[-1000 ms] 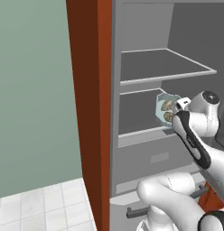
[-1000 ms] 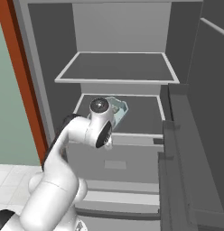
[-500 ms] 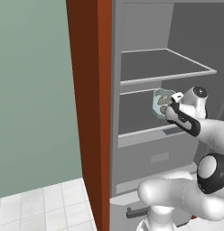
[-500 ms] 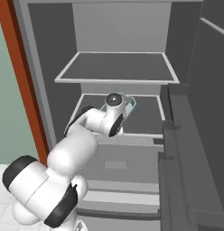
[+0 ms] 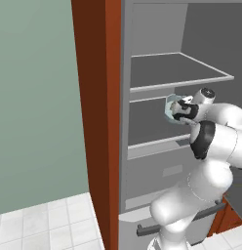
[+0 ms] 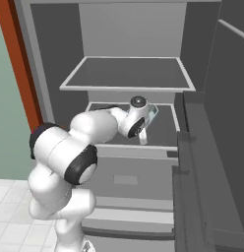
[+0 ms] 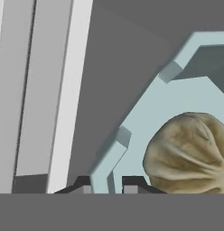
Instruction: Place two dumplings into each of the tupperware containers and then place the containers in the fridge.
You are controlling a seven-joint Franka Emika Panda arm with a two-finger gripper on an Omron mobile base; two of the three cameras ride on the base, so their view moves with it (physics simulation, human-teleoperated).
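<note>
The jaws are pinched together on the near wall of a tupperware container, one finger tip on each side of the pale blue rim in the hand view, and a dumpling rests inside just beyond the grip. The gripper holds the tub above the fridge's middle shelf, under the upper shelf.

Against the earlier pictures, the tub has travelled from the open front of the compartment deeper into the fridge, and the arm has stretched out and swung further in with it. The tub appears tilted rather than flat, and I cannot tell whether its base touches the shelf.

This looks like the late part of stowing this container: what seems left is levelling it, lowering it onto the shelf and letting go.
</note>
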